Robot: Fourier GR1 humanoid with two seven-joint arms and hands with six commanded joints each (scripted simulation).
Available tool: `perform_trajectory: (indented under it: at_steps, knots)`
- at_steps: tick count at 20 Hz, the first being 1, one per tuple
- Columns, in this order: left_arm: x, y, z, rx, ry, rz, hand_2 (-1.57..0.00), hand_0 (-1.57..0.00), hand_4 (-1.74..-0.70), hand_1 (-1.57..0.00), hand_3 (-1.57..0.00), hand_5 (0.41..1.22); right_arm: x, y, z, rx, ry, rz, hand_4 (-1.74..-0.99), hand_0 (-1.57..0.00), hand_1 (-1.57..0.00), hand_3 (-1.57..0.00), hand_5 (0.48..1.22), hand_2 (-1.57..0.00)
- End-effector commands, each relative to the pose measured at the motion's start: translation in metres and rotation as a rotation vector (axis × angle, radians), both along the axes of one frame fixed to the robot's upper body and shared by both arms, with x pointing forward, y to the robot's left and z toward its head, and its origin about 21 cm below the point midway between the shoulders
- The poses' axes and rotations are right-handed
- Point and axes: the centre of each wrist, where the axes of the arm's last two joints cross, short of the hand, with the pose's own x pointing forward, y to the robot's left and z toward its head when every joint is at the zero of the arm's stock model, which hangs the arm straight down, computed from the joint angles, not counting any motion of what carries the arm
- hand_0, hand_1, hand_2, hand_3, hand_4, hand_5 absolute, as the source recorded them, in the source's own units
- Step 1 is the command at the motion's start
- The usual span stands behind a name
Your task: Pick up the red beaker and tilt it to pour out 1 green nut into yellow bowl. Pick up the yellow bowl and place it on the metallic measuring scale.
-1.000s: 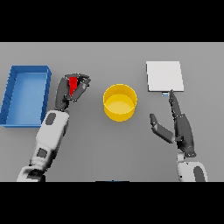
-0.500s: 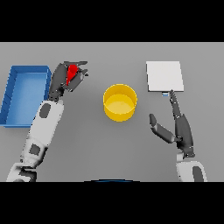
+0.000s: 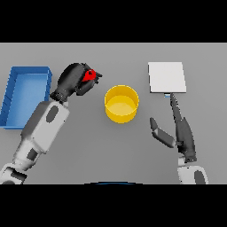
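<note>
While the left hand [image 3: 73, 80] grips the red beaker [image 3: 89, 76], the right hand [image 3: 181, 133] lies flat.

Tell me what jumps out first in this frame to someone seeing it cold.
The yellow bowl at the table's center draws the eye first, bright against the grey. Left of it, the left hand is curled round the red beaker, held beside the blue tray at the left edge. On the right, the right hand rests open, fingers pointing at the pale square measuring scale.
</note>
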Motion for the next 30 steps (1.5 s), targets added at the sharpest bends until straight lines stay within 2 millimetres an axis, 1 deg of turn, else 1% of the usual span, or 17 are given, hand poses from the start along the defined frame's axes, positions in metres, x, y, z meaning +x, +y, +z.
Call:
perform_trajectory:
  at_steps: [1,2,3,5,7,10,11,13,15,16,17,18,19,22,26,28,30]
  knots:
    - [0.004,-0.008,0.009,0.090,-0.005,-0.012,-1.57,-1.57,-1.74,-1.57,-1.56,1.152,0.002,-0.002,0.000,0.005,0.010,0.002,-1.086,0.00,0.00,0.00,0.679,0.00]
    - [0.006,-0.012,0.014,0.174,-0.023,-0.044,-1.57,-1.57,-1.74,-1.57,-1.56,1.153,0.002,-0.003,0.000,0.008,0.003,0.003,-1.069,0.00,0.00,0.00,0.685,0.00]
    - [0.008,-0.021,0.019,0.265,-0.037,-0.075,-1.57,-1.57,-1.74,-1.57,-1.57,1.166,0.004,-0.004,0.003,0.008,-0.004,0.005,-1.062,0.00,0.00,0.00,0.690,0.00]
    - [0.013,-0.033,0.031,0.425,-0.055,-0.121,-1.57,-1.57,-1.74,-1.57,-1.57,1.186,0.002,-0.003,-0.001,0.000,0.002,0.007,-1.054,0.00,0.00,0.00,0.691,0.00]
    - [0.016,-0.043,0.034,0.575,-0.059,-0.182,-1.57,-1.57,-1.74,-1.57,-1.57,1.199,0.001,-0.002,-0.002,-0.005,0.002,0.005,-1.068,0.00,0.00,0.00,0.689,0.00]
    - [0.022,-0.063,0.045,0.785,-0.071,-0.237,-1.57,-1.57,-1.61,-1.57,-1.57,1.210,0.002,0.000,-0.001,0.017,-0.002,0.017,-1.063,0.00,0.00,0.00,0.681,0.00]
    - [0.023,-0.067,0.045,0.858,-0.077,-0.258,-1.57,-1.57,-1.58,-1.57,-1.57,1.212,0.003,-0.001,-0.002,0.021,0.007,0.013,-1.063,0.00,0.00,0.00,0.681,0.00]
    - [0.024,-0.079,0.052,0.964,-0.077,-0.290,-1.57,-1.57,-1.64,-1.57,-1.57,1.215,0.004,0.001,0.000,0.034,0.012,0.008,-1.057,0.00,0.00,0.00,0.674,0.00]
    - [0.025,-0.082,0.052,1.063,-0.108,-0.319,-1.57,-1.57,-1.67,-1.57,-1.57,1.217,0.002,-0.002,-0.001,0.026,0.017,0.015,-1.065,0.00,0.00,0.00,0.676,0.00]
    - [0.024,-0.085,0.051,1.117,-0.125,-0.318,-1.57,-1.57,-1.68,-1.57,-1.57,1.218,0.000,-0.001,-0.004,0.018,0.015,0.025,-1.067,0.00,0.00,0.00,0.684,0.00]
    - [0.026,-0.088,0.054,1.177,-0.139,-0.315,-1.57,-1.57,-1.70,-1.57,-1.57,1.219,0.000,-0.001,-0.001,0.013,0.007,0.027,-1.066,0.00,0.00,0.00,0.689,0.00]
    - [0.026,-0.094,0.053,1.231,-0.151,-0.313,-1.57,-1.57,-1.71,-1.57,-1.57,1.219,0.003,0.000,-0.003,0.020,0.030,0.023,-1.069,0.00,0.00,0.00,0.689,0.00]
    - [0.028,-0.095,0.052,1.279,-0.160,-0.320,-1.57,-1.57,-1.71,-1.57,-1.57,1.219,0.002,0.000,-0.005,0.028,0.031,0.029,-1.064,0.00,0.00,0.00,0.690,0.00]
    - [0.031,-0.098,0.059,1.358,-0.197,-0.331,-1.57,-1.57,-1.73,-1.57,-1.57,1.220,0.003,0.002,-0.004,0.020,0.020,0.030,-1.060,0.00,0.00,0.00,0.700,0.00]
    - [0.025,-0.114,0.052,1.413,-0.268,-0.346,-1.57,-1.57,-1.73,-1.57,-1.57,1.221,0.006,0.001,-0.003,0.050,0.016,0.036,-1.063,0.00,0.00,0.00,0.699,0.00]
    - [0.023,-0.116,0.045,1.460,-0.313,-0.350,-1.57,-1.57,-1.74,-1.57,-1.57,1.221,0.008,0.007,-0.003,0.039,0.005,0.036,-1.053,0.00,0.00,0.00,0.697,0.00]
    - [0.019,-0.124,0.042,1.504,-0.365,-0.377,-1.57,-1.57,-1.74,-1.57,-1.57,1.221,0.007,0.003,-0.004,0.028,0.010,0.016,-1.065,0.00,0.00,0.00,0.684,0.00]
